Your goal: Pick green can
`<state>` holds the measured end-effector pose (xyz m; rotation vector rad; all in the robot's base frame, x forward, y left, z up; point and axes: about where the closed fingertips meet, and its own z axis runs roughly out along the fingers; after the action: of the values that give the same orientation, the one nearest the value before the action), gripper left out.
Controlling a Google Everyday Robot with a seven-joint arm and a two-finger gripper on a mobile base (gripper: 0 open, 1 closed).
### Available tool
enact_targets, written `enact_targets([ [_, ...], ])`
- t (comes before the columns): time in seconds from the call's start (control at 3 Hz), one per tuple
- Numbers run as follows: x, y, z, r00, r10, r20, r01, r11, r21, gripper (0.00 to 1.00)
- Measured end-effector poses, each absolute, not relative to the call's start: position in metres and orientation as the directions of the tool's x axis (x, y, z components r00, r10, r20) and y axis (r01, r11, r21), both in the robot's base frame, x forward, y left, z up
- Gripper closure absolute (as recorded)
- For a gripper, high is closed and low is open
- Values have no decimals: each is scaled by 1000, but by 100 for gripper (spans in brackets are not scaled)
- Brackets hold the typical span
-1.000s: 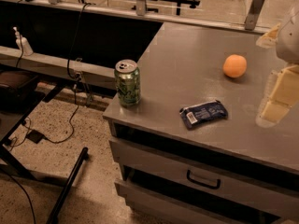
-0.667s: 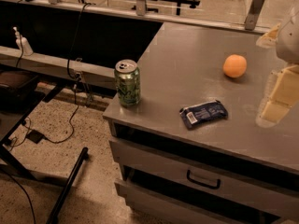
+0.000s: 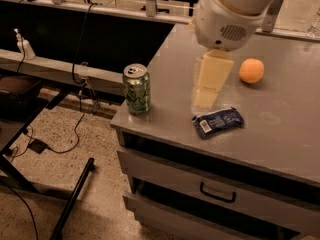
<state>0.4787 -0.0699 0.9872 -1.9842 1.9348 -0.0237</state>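
Note:
The green can (image 3: 136,89) stands upright near the front left corner of the grey cabinet top (image 3: 280,134). It is green with pale print and has a silver top with a pull tab. My gripper (image 3: 206,98) hangs from the white arm (image 3: 232,14) over the middle of the top. It is to the right of the can and apart from it, with a bare gap between them. It holds nothing that I can see.
An orange (image 3: 251,70) lies behind and to the right of the gripper. A blue snack packet (image 3: 218,122) lies just in front of it. Drawers with a dark handle (image 3: 217,194) are below. Cables and a dark stand (image 3: 75,199) are on the floor at left.
The arm has swung left from the right edge of the view to over the middle of the cabinet top, nearer the can. The can, orange and packet have not moved.

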Motion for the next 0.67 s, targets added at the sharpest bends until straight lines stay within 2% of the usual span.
enact_targets([
  [0.67, 500, 38, 976, 254, -937, -241, -945, -188, -266, 0],
])
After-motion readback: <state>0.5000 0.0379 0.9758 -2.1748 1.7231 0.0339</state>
